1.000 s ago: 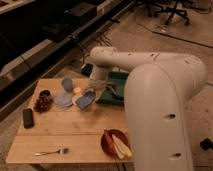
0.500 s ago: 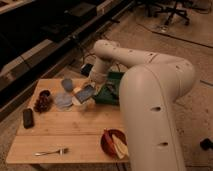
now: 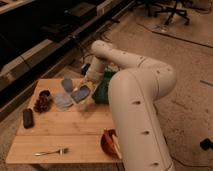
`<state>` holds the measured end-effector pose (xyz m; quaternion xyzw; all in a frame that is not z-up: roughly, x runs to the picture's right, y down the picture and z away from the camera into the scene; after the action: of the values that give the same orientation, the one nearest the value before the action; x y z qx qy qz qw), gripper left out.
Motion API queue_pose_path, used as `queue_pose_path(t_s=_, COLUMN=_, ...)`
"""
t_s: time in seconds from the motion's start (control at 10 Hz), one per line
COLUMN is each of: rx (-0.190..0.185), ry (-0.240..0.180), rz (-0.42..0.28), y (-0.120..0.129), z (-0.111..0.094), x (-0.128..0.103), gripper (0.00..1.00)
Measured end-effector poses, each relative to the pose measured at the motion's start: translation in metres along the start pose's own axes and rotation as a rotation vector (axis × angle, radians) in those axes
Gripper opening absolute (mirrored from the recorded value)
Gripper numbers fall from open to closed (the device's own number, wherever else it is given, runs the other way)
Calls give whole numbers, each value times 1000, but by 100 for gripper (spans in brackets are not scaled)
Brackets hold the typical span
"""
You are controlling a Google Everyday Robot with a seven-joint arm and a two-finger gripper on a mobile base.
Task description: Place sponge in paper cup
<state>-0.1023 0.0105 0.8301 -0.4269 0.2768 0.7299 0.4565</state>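
Blue-grey sponge (image 3: 80, 93) sits pinched at the tip of the gripper (image 3: 84, 90), fingers closed narrow on its upper edge. The pad is tilted and clear of the wooden table (image 3: 60, 132).

Change over the last second: gripper and sponge have shifted together a little to the camera-left, and the arm is tucked in more. The sponge travels with the fingers, so the grasp holds.

Paper cup (image 3: 83, 103): only a pale sliver shows directly beneath the fingers, just below the sponge's lower edge; the rest is hidden. Cannot tell whether the sponge touches its rim.

Around the fingers:
- blue-grey cup (image 3: 66, 84) just beside them, camera-left and farther back
- pale round disc (image 3: 62, 100) flat on the table, camera-left and lower
- small dark bowl (image 3: 44, 93) and a dark red cluster (image 3: 42, 104) well beyond the disc
- green object (image 3: 102, 92) close on the opposite side

Judgement: transport phase is nearly finished, with the sponge about over the cup mouth. Remaining step is the release. Risk: the pad looks as wide as the mouth and may bridge the rim or tip the light cup.
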Motion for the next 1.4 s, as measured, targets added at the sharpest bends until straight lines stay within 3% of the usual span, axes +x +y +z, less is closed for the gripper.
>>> queue_pose_path(t_s=0.5, rx=76, ry=21, rz=-19, y=17, z=14, x=1, gripper=2)
queue_pose_path(t_s=1.2, rx=153, ry=21, rz=-14, y=9, z=11, x=9, gripper=72)
queue_pose_path(t_s=1.4, rx=162, ry=20, rz=-7, y=5, z=12, x=10, gripper=80)
